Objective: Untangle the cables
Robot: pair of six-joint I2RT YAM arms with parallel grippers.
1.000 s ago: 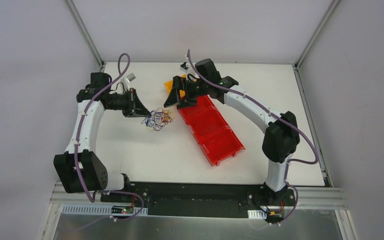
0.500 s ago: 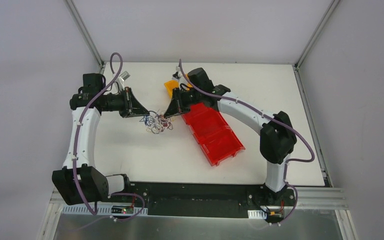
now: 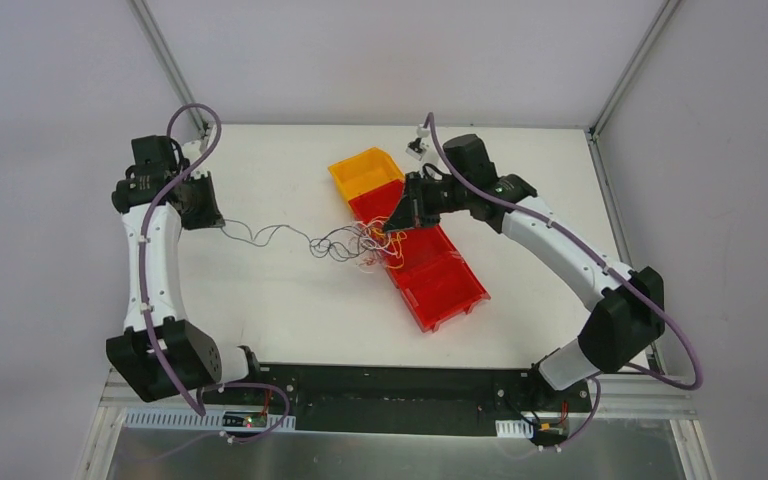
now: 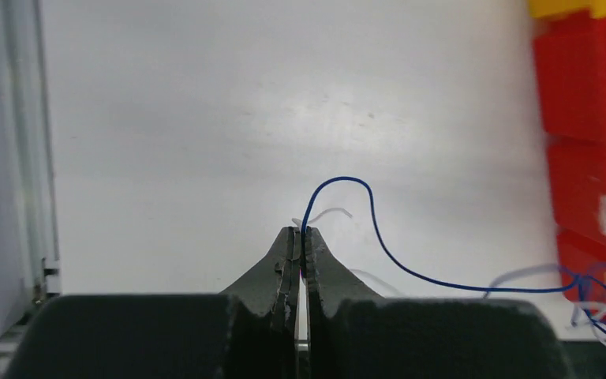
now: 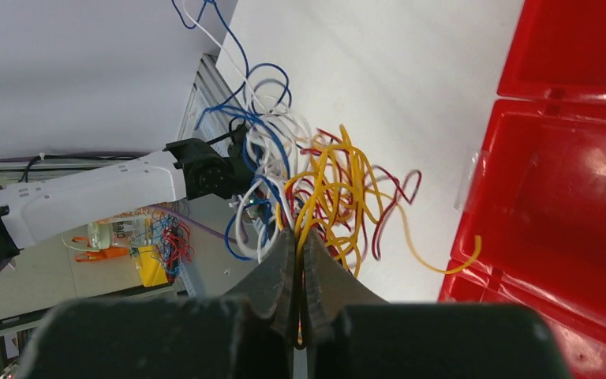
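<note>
The cables (image 3: 362,246) form a loose clump of yellow, blue, red and white wires at the left edge of the red bins. My left gripper (image 3: 219,223) is shut on one dark blue cable (image 4: 410,273), which stretches right across the table to the clump. In the left wrist view its tips (image 4: 301,234) pinch the blue wire's end. My right gripper (image 3: 393,228) is shut on a yellow cable (image 5: 325,183) and holds the clump up. Blue and white cables (image 5: 262,134) hang tangled to the left of the right gripper (image 5: 300,236).
A row of red bins (image 3: 435,275) lies diagonally at the table's middle, with a yellow bin (image 3: 365,170) at its far end. The red bins (image 5: 568,158) sit just right of the right gripper. A small white camera mount sits on the right arm.
The right gripper has shut on a yellow cable. The arms have pulled apart, left going left and right going right, so the clump has stretched out with a blue cable drawn from it.
</note>
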